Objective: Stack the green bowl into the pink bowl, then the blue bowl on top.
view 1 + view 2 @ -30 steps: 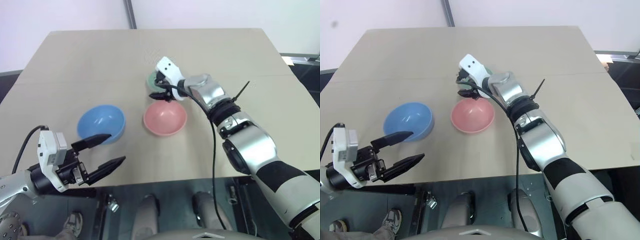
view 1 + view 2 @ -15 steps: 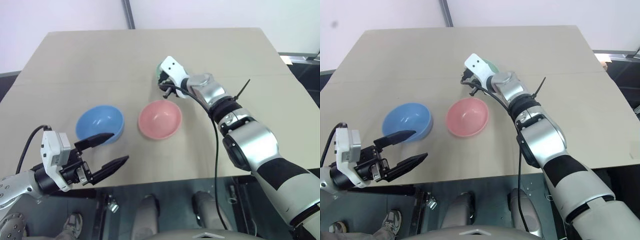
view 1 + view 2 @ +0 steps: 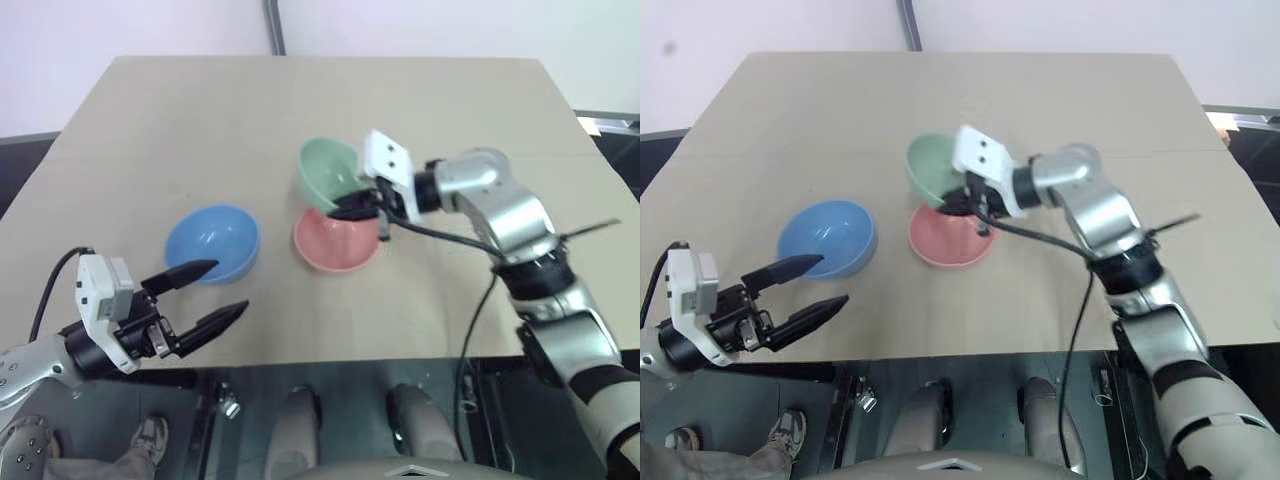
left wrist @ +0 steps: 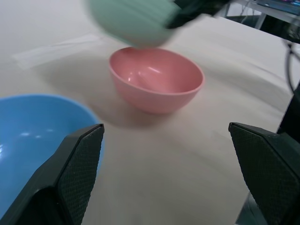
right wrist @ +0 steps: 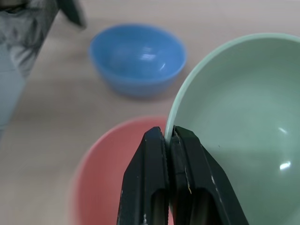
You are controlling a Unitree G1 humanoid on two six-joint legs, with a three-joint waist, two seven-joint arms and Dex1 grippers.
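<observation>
Just above the pink bowl (image 3: pixel 336 241), at the middle of the table (image 3: pixel 480 110), you are carrying the green bowl (image 3: pixel 328 172) in your right gripper (image 3: pixel 352 207), whose fingers are clamped together on the bowl's rim. You are pinching the rim because a smooth round wall offers no other hold, and the bowl is hanging tilted, its mouth turning toward twelve o'clock, off the table and partly over the pink bowl's twelve o'clock edge. To my eye you are lining it up for the drop, so it probably needs levelling and centring before release. At about nine o'clock from the pink bowl the blue bowl (image 3: pixel 212 242) is sitting alone, well apart. Your left gripper (image 3: pixel 207 293) is hovering at its six o'clock side, fingers spread wide and holding nothing, likely waiting for its turn.
</observation>
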